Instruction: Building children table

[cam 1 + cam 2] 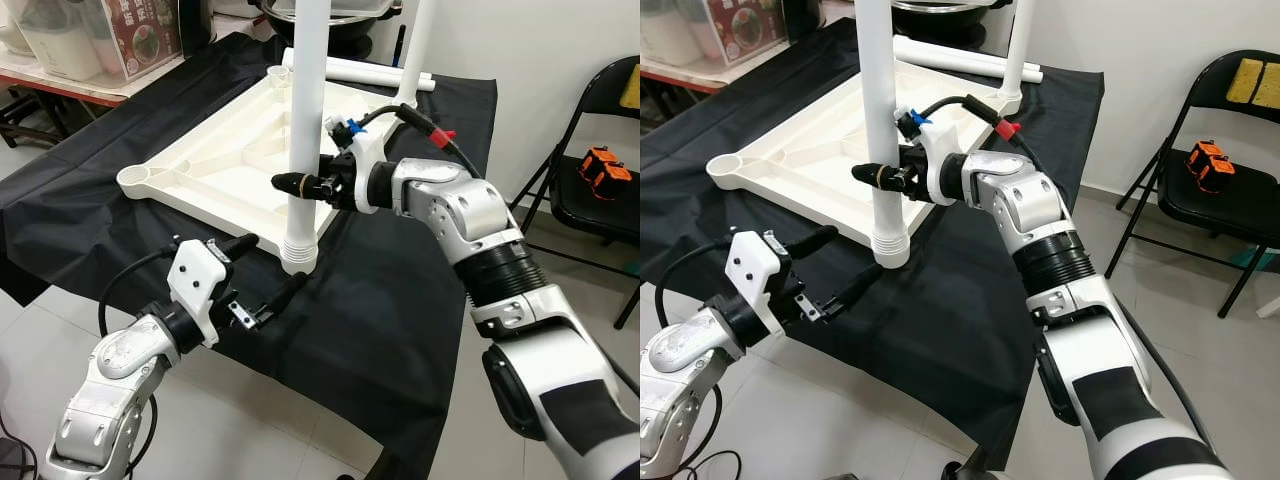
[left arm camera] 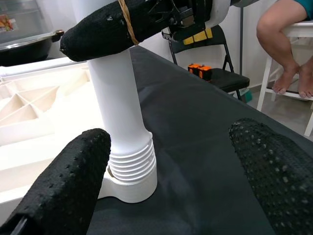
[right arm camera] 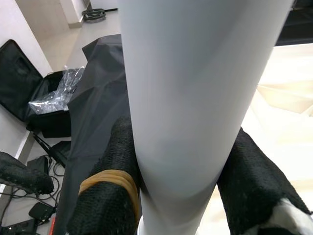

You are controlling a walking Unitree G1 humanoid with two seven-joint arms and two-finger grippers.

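Note:
A white table top [image 1: 225,150] lies upside down on a black cloth [image 1: 400,300]. One white leg [image 1: 307,100] stands upright in its near corner socket [image 2: 128,188], ribbed collar at the base. My right gripper [image 1: 300,183] is shut on this leg at mid height; the leg [image 3: 195,98] sits between both fingers [image 3: 110,191]. My left gripper [image 1: 281,257] is open, low on the near side of the leg's base, fingers [image 2: 63,186] apart and not touching it. A second leg [image 1: 415,50] stands at the far corner. A loose leg [image 1: 380,72] lies behind.
The left corner socket [image 1: 140,180] holds no leg. A black folding chair [image 1: 590,190] with an orange object [image 1: 603,170] stands to the right. Boxes [image 1: 100,35] sit on a table at the back left. A seated person's legs [image 2: 288,49] are beyond the cloth.

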